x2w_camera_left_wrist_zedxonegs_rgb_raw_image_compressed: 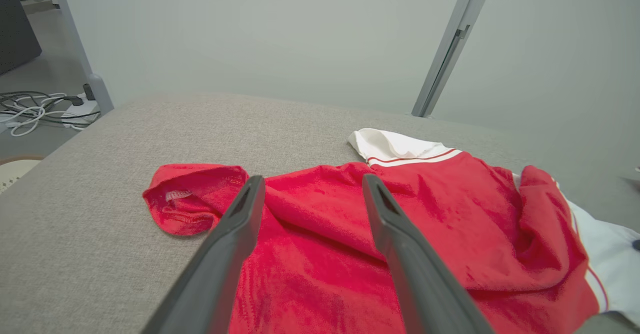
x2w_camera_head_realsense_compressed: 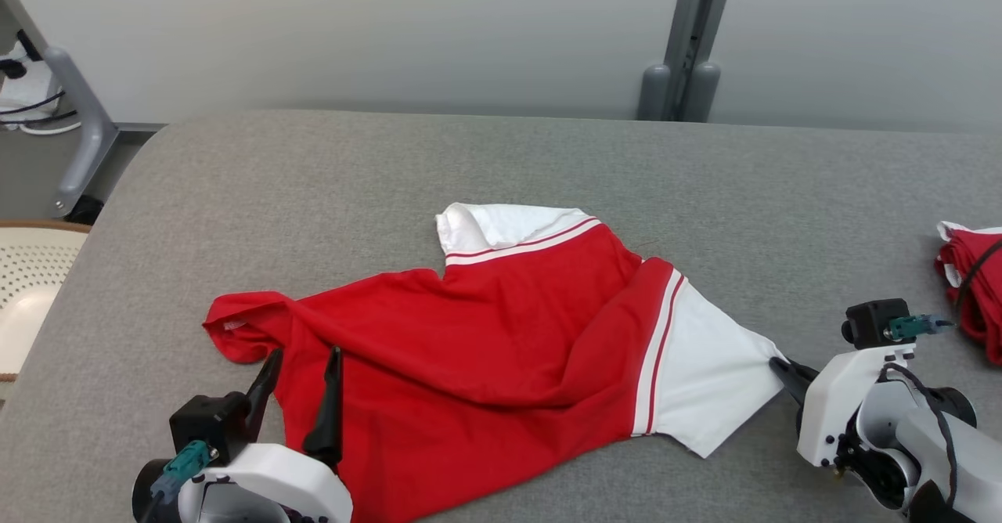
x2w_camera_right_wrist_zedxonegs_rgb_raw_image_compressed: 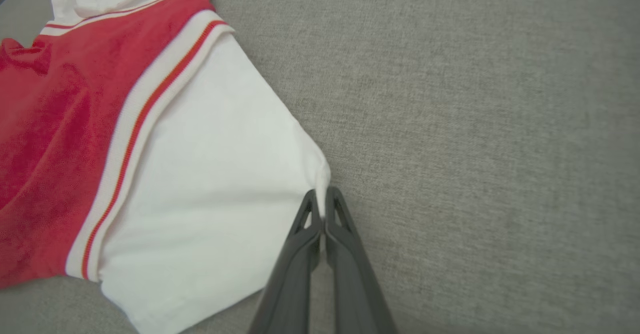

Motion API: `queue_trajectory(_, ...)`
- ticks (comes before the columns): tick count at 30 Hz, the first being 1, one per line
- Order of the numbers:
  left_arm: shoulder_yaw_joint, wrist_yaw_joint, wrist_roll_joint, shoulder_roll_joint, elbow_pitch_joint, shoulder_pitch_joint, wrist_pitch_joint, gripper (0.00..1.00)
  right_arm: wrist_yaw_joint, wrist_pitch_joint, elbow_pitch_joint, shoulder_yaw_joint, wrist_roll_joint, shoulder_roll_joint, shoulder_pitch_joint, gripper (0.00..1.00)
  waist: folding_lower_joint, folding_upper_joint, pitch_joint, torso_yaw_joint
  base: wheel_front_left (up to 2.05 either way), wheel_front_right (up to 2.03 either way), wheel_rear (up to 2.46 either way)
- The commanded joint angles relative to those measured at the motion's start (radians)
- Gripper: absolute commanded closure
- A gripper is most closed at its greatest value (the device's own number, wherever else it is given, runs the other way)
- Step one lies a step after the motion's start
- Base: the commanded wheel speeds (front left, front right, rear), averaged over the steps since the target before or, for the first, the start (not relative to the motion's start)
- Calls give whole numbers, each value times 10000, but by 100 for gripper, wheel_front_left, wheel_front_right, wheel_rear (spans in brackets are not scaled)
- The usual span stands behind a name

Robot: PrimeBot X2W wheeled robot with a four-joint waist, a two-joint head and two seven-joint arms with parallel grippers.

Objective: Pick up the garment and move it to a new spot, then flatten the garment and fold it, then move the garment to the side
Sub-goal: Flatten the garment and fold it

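Only the white sleeve corner (x2w_camera_right_wrist_zedxonegs_rgb_raw_image_compressed: 312, 171) of the red shirt (x2w_camera_head_realsense_compressed: 485, 327) is pinched by the right gripper (x2w_camera_right_wrist_zedxonegs_rgb_raw_image_compressed: 322, 199); the left gripper (x2w_camera_head_realsense_compressed: 305, 351) is held apart. The corner could be lost if pulled hard.

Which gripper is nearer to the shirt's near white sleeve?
The right. The right gripper is shut on the white sleeve at its corner. The left gripper hangs open over the opposite end of the red shirt, apart from that sleeve.
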Motion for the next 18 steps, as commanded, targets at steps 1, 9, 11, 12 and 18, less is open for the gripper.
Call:
queue_trajectory(1, 28, 33, -25, 71, -15, 95, -22, 0, 1, -126, -134, -63, 133, -94, 163, 100, 0, -1, -97, -246, 0, 0, 0)
queue_trajectory(9, 10, 65, -77, 101, -35, 153, -87, 0, -1, -263, -1294, -417, 817, -735, 1003, 100, 0, -1, -226, -1175, 0, 0, 0)
queue_trajectory(11, 11, 82, -85, 120, -46, 165, -77, 0, -1, -179, -1669, -512, 977, -979, 1257, 100, 0, -1, -209, -1375, 0, 0, 0)
queue_trajectory(12, 19, 92, -93, 128, -44, 166, -76, 0, -1, -138, -1851, -562, 1043, -1097, 1369, 100, 0, -1, -193, -1463, 0, 0, 0)
queue_trajectory(18, 2, 143, -97, 149, -43, 93, -66, 0, -1, 44, -2884, -1058, 1400, -1742, 2221, 100, 0, -1, -97, -1721, 0, 0, 0)
